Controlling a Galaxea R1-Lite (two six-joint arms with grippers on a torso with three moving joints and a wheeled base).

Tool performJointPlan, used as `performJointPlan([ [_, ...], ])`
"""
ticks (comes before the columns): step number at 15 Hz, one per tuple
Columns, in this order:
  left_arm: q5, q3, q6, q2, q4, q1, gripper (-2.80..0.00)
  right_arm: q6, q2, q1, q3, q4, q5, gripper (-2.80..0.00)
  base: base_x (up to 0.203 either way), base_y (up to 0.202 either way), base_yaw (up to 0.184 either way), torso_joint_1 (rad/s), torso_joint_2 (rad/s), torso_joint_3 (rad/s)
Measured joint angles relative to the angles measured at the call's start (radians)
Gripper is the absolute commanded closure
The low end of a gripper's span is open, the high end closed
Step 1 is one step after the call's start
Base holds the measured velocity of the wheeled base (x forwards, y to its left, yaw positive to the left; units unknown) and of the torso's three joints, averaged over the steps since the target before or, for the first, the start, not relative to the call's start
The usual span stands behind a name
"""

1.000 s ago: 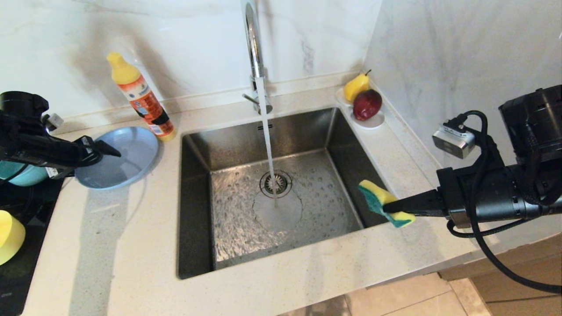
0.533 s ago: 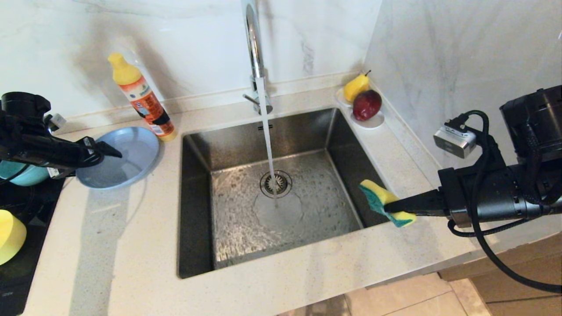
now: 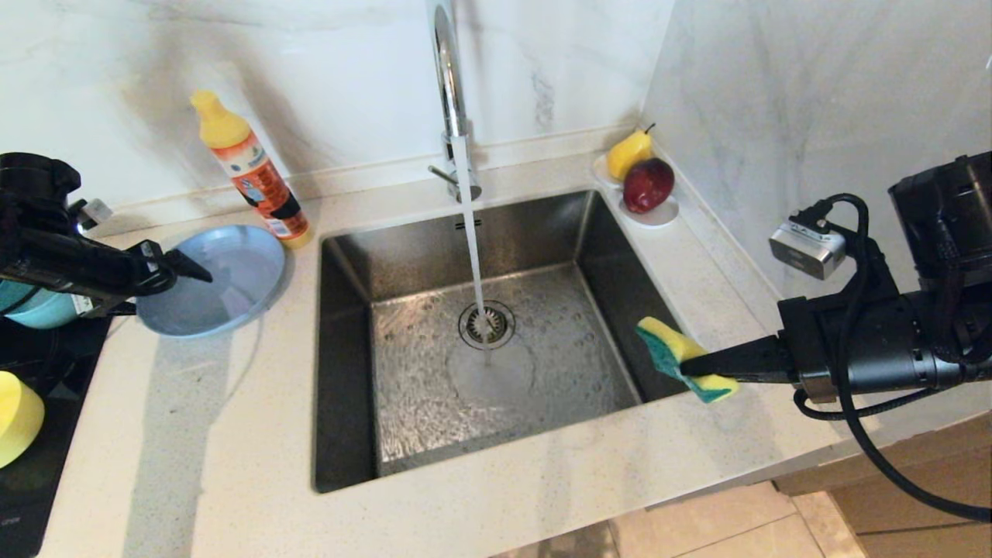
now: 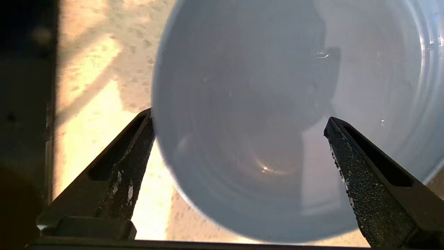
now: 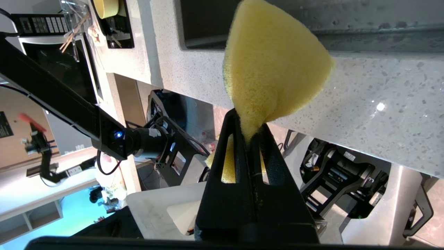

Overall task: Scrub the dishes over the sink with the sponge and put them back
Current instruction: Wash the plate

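The right claw [image 3: 686, 364] pinches the sponge [image 3: 682, 358] at the sink's [image 3: 349, 364] 3 o'clock rim. The left claw [image 3: 182, 267] stands wide at the plate [image 3: 225, 279] on the worktop [image 3: 232, 434], 9 o'clock of the sink. The plate is not yet gripped; judged stage: scrubbing pending.

Bright daylight; long shadows across counter [image 3: 194, 434]; left wrist view blurred, glare spots.

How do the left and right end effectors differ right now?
The left end effector is open, straddling the plate's rim on the counter; the right end effector is shut on the sponge at the sink's right edge. Left holds nothing; right squeezes the sponge. Both are black.
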Motion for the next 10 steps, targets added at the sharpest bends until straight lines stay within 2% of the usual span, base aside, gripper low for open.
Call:
performJointPlan([
  [4, 0.102, 0.001, 0.045, -0.014, 0.009, 0.001, -2.80, 0.000, -0.005, 0.000, 0.003, -0.001, 0.000, 0.00, 0.000, 0.000, 0.000, 0.000, 0.00, 0.000],
  [10, 0.094, 0.004, 0.031, 0.008, 0.010, 0.000, -2.80, 0.000, -0.005, 0.000, 0.004, -0.001, 0.000, 0.00, 0.000, 0.000, 0.000, 0.000, 0.00, 0.000],
])
